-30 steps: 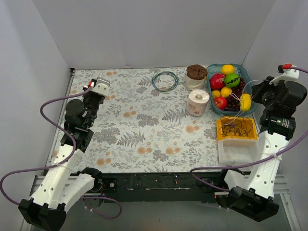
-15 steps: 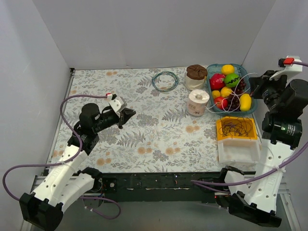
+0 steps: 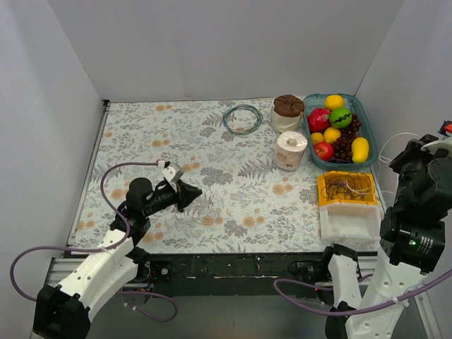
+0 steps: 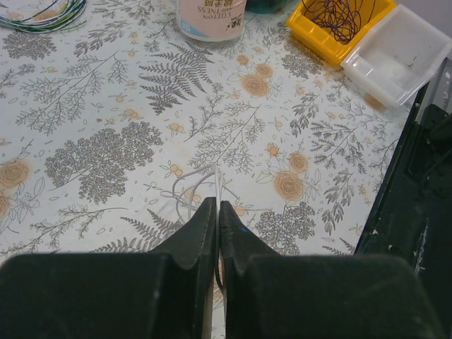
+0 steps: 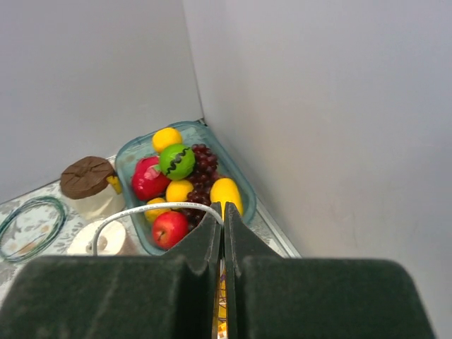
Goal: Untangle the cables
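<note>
A tangle of dark thin cables [image 3: 346,187] lies in a yellow bin [image 3: 323,192] at the right front; it also shows in the left wrist view [image 4: 337,15]. My left gripper [image 3: 192,192] is low over the table's front left, shut on a thin white cable [image 4: 185,192] that curls on the cloth just ahead of its tips [image 4: 217,205]. My right gripper [image 3: 404,154] is raised by the right wall, shut on a white cable [image 5: 141,211] that arcs leftward from its tips [image 5: 223,210]. That cable shows in the top view [image 3: 395,138].
A teal fruit basket [image 3: 308,138] stands at the back right, with a brown-lidded jar [image 3: 288,107] and a white roll [image 3: 290,150] beside it. A green-blue cable coil [image 3: 242,118] lies at the back. A clear bin [image 3: 349,222] sits in front of the yellow one.
My left gripper swung right and down toward the table's front. My right arm drew back and to the right, carrying the white cable away from the fruit basket.
</note>
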Controlling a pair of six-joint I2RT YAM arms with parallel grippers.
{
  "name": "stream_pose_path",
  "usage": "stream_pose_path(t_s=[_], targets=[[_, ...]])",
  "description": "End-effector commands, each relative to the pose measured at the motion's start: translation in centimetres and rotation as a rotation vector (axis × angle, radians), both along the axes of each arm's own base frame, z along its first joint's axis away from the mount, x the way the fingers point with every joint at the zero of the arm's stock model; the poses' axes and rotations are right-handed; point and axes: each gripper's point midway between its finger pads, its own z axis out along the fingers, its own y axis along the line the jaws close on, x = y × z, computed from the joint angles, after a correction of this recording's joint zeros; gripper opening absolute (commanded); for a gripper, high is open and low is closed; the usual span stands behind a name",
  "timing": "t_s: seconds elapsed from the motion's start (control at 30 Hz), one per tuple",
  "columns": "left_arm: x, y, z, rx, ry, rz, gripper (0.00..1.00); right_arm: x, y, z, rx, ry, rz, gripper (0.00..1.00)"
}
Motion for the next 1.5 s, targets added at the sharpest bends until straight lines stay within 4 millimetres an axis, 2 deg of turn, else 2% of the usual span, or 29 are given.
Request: stream_pose_path(t_s=[0.0,0.07,0.2,0.3,0.43,0.5,0.6,0.67,0.83,0.9,1.17,1.33,1.47], targets=[[-0.1,-0.4,2.4,-0.126,-0.034,0.023,0.0,-1.5,-2.1,-3.0,0.01,0.074,-0.141,0.01],[-0.2,-0.2,2.8,-0.134,-0.05,0.03,0.0,-1.9,-2.6,-5.8,0.026,0.137,-0.175,0.01],[0.2,0.2,3.0,-0.128,-0.071,0.059,0.0,-3.5,-3.1,-8.3,0.03,0.186,-0.232,0.01],[0.2,0.2,3.4,-0.133,-0.09,0.056,0.0,-3.7,-3.1,-9.2,0.037,0.213,-0.238,0.01],[0.3,0.2,3.4,-0.122,-0.117,0.055,0.0,-2.6,-3.1,-10.8,0.048,0.246,-0.219,0.01],[0.6,0.5,3.3,-0.108,-0.136,0.068,0.0,-1.3,-2.6,-11.2,0.046,0.231,-0.162,0.01],[1.0,0.9,3.2,-0.091,-0.147,0.093,0.0,0.2,-2.4,-13.9,0.066,0.292,-0.126,0.01],[1.0,1.0,3.3,-0.091,-0.152,0.1,0.0,0.3,-2.6,-16.2,0.09,0.35,-0.136,0.01],[1.2,1.3,3.3,-0.086,-0.161,0.115,0.0,-0.2,-3.2,-18.9,0.123,0.363,-0.197,0.01],[1.3,1.4,3.3,-0.086,-0.165,0.116,0.0,-0.1,-3.3,-20.7,0.137,0.38,-0.207,0.01],[1.4,1.6,3.3,-0.085,-0.168,0.128,0.0,-0.2,-4.6,-22.9,0.146,0.431,-0.286,0.01],[1.4,1.7,3.5,-0.088,-0.174,0.131,0.0,1.6,-3.7,-25.5,0.103,0.476,-0.167,0.01],[1.6,1.9,3.6,-0.086,-0.182,0.143,0.0,2.2,-3.2,-25.6,-0.007,0.475,-0.073,0.01]])
